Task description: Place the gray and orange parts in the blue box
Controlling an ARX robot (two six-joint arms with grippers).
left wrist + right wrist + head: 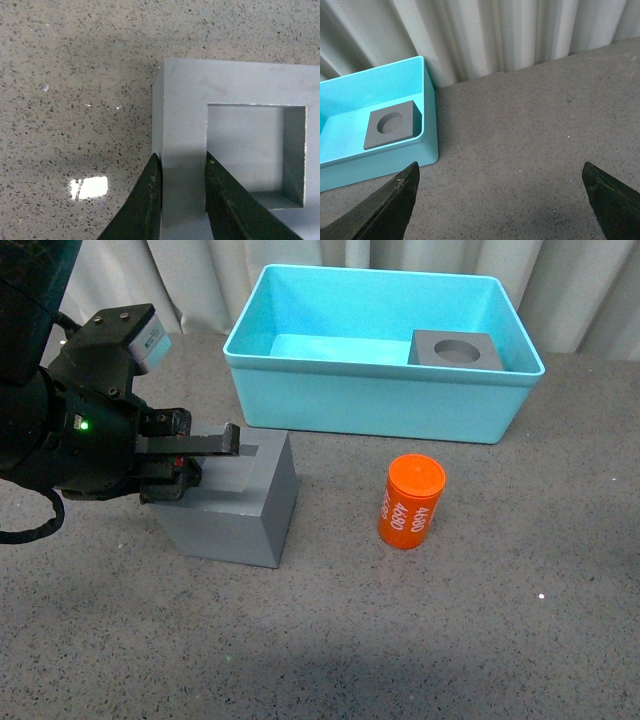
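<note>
Our left gripper (181, 161) clamped on a wall of the matte gray square-recessed cube (240, 80) (right gripper (500, 169) gaping), we should lift it well above the rim of the turquoise plastic box (370, 400).

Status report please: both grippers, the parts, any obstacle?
Left gripper shut on square-recess cube wall, cube on table. Right gripper open, empty. Round-recess cube in blue box; orange cylinder upright on table. Nothing between cube and box.
</note>
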